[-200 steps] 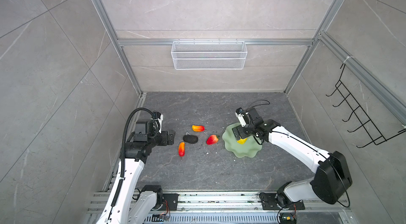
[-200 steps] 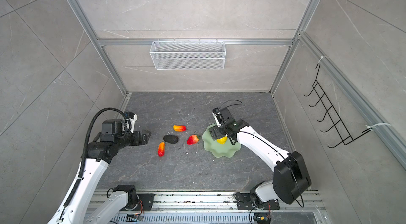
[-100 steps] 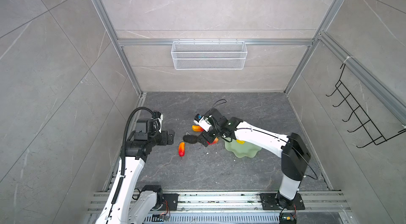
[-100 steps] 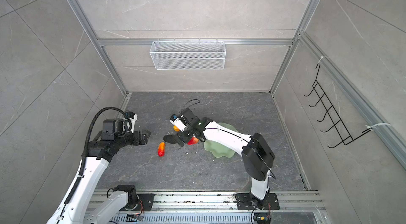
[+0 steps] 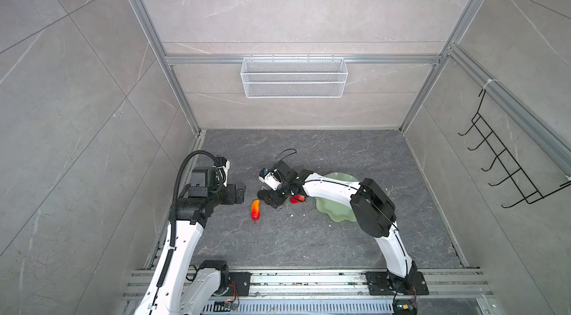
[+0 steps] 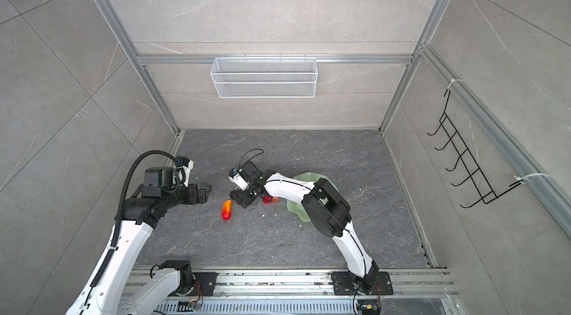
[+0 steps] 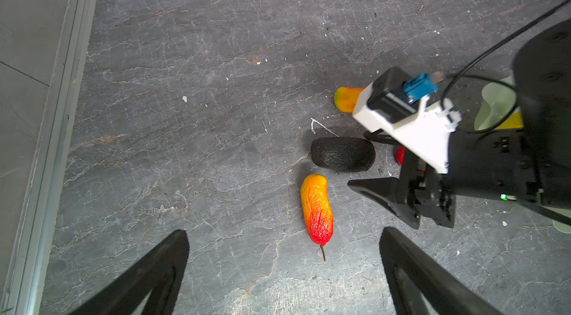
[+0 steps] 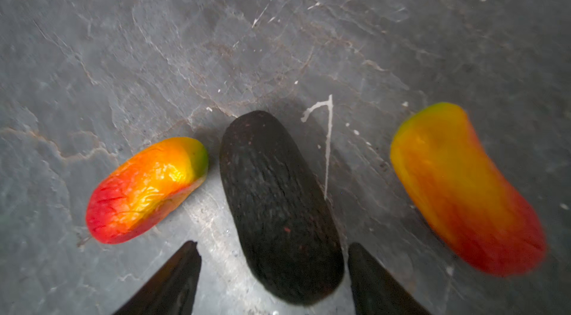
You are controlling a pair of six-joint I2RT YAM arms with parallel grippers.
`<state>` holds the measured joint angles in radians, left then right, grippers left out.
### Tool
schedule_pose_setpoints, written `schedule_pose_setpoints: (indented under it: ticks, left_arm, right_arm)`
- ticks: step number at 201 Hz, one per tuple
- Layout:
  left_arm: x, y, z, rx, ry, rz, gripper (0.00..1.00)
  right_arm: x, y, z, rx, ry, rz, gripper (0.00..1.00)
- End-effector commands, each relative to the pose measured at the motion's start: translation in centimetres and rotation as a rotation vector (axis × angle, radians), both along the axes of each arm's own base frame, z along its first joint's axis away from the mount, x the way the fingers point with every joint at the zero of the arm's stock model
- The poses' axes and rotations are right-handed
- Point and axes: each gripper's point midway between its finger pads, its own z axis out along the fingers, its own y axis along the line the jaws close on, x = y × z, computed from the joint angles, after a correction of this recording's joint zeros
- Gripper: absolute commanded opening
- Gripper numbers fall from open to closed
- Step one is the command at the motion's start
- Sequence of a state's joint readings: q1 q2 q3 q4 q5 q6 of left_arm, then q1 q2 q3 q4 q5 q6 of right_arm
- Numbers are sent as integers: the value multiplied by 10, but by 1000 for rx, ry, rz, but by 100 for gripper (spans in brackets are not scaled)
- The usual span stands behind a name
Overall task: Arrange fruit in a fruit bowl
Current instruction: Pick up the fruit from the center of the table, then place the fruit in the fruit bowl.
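**Right gripper** [image 8: 273,247]: lowered over the dark oval fruit [image 8: 278,199]. The jaws are partly open and set either side of its near end. In the right wrist view a clear gap is seen at one finger and a very narrow one at the other. No grip is seen.

**Dark oval fruit:** flat on the table [image 5: 309,245], toward 9 o'clock of the table's middle. It lies between the two elongated fruits and touches neither.

**Stemmed elongated fruit** [image 5: 255,209]: at 7 o'clock of the oval, just beside it, flat on the table.

**Second elongated fruit** [image 7: 347,99]: noted in the left wrist view, partly covered by the right wrist camera. It is hidden in both top views.

**Strawberry** [image 5: 297,199]: at 3 o'clock of the oval, on the table under the right forearm and near the rim of the fruit bowl [image 5: 335,210]. Contact cannot be told.

**Fruit bowl:** near the table's middle, at 3 o'clock of the fruit group, largely covered by the right arm. A yellow fruit [image 7: 514,120] is seen inside it, in the left wrist view only.

**Left gripper** [image 7: 284,231]: jaws wide open, nothing held. It is poised above the table at 9 o'clock of the oval, apart from all fruit.
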<state>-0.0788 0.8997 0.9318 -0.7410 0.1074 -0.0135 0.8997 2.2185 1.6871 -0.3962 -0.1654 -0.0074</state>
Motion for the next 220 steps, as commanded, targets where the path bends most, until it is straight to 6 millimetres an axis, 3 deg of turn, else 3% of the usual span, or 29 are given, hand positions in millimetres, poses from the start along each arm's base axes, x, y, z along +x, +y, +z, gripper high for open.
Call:
schedule_pose_setpoints:
  ticks: [1, 45, 63, 83, 108, 136, 149, 174, 220]
  left_arm:
    - [1, -3, 13, 4, -46, -28, 100]
    - [-1, -3, 12, 3, -48, -30, 100]
    - [-2, -2, 11, 6, -47, -29, 100]
    - [-1, -2, 12, 7, -48, -30, 100]
    - [0, -3, 12, 4, -49, -36, 100]
    - [1, -5, 11, -4, -48, -41, 100]
    - [1, -5, 11, -6, -46, -43, 100]
    - [1, -7, 10, -15, -44, -46, 100]
    - [0, -9, 11, -30, -49, -49, 100]
  right_arm:
    - [8, 17, 3, 36, -13, -20, 68]
    - [11, 18, 2, 23, -14, -34, 35]
    - [7, 12, 16, 26, -22, -29, 25]
    - [-1, -2, 55, 59, -67, -26, 25]
    - [-8, -50, 97, 49, -144, -93, 24]
    - [-15, -127, 109, -29, -154, -233, 24]
    - [-20, -162, 100, -90, -145, -299, 24]
    - [-35, -209, 78, -189, -117, -385, 23]
    - [-50, -249, 49, -286, -85, -469, 23]
